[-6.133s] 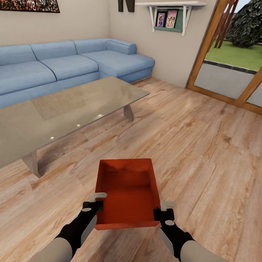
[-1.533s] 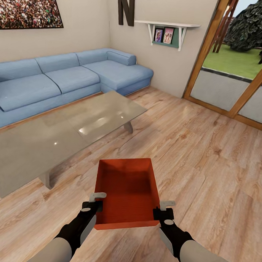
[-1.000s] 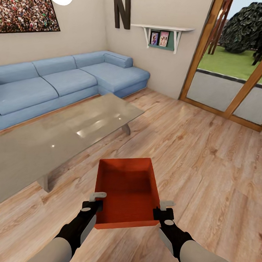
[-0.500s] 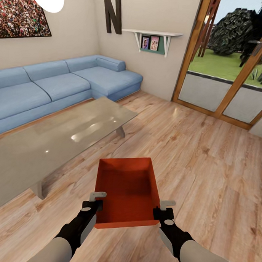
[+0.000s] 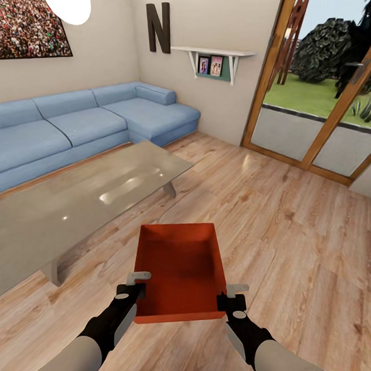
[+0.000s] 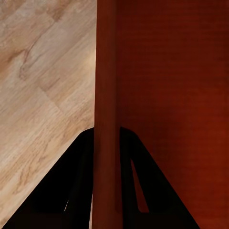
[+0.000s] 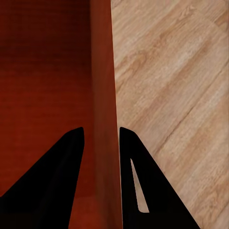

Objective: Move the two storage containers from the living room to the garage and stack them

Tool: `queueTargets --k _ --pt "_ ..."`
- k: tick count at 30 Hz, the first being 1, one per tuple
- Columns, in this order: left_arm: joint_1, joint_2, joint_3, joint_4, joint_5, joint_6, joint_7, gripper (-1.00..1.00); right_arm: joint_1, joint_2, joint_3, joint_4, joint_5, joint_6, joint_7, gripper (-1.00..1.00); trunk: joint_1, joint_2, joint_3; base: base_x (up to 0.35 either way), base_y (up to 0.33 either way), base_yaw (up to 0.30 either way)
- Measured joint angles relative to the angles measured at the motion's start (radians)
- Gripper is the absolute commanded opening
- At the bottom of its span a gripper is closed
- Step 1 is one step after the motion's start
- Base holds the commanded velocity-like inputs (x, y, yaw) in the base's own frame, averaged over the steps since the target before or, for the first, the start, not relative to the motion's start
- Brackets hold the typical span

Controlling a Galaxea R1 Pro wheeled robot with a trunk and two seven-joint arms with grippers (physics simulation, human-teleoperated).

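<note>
Orange-red lidless storage container (image 5: 181,269), seemingly empty, tapering plain walls.

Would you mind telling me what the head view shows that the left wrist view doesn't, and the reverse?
Head view: the whole container held by both grippers, left gripper on one side wall and right gripper on the other, plus the sofa, glass table and glass doors. Left wrist view: the two dark fingers straddling the container's wall, one on each face. Both: the orange-red container and the wood-plank flooring.
</note>
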Motion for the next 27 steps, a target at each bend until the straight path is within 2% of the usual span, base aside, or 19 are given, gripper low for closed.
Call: queueTargets --k 23,27 --pt "0.0 0.0 -0.001 -0.001 0.001 0.0 0.001 -1.0 0.0 0.0 0.0 0.0 -0.001 0.0 0.0 -1.0 0.0 0.0 0.035 0.0 0.0 0.0" --pt "0.0 0.0 -0.001 0.0 0.0 0.0 0.001 -1.0 0.0 0.0 0.001 0.0 -0.001 0.0 0.0 -1.0 -0.015 0.028 0.054 0.0 0.0 0.0"
